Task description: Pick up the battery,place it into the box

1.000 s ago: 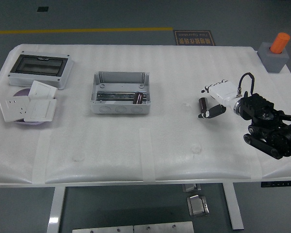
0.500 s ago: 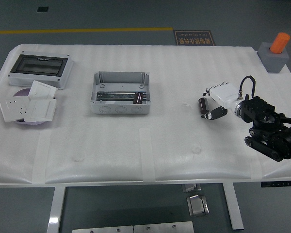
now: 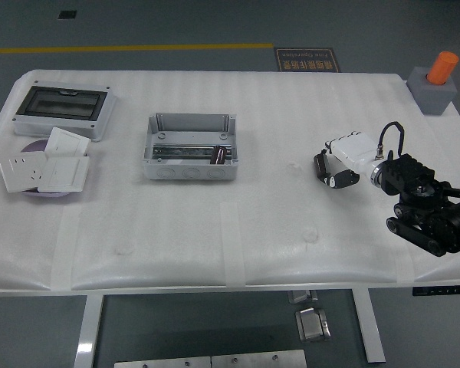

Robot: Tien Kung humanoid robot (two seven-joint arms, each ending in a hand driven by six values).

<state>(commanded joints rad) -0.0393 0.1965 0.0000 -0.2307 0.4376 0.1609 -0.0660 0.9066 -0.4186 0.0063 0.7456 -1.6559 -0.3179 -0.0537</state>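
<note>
Grey box (image 3: 189, 147) holds one battery (image 3: 220, 155); right hand's (image 3: 345, 159) fingers (image 3: 334, 179) curl around another.

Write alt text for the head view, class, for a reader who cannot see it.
The robot's right hand curls around a small dark cylindrical battery on the white table, right of an open grey plastic box already holding another battery.
</note>
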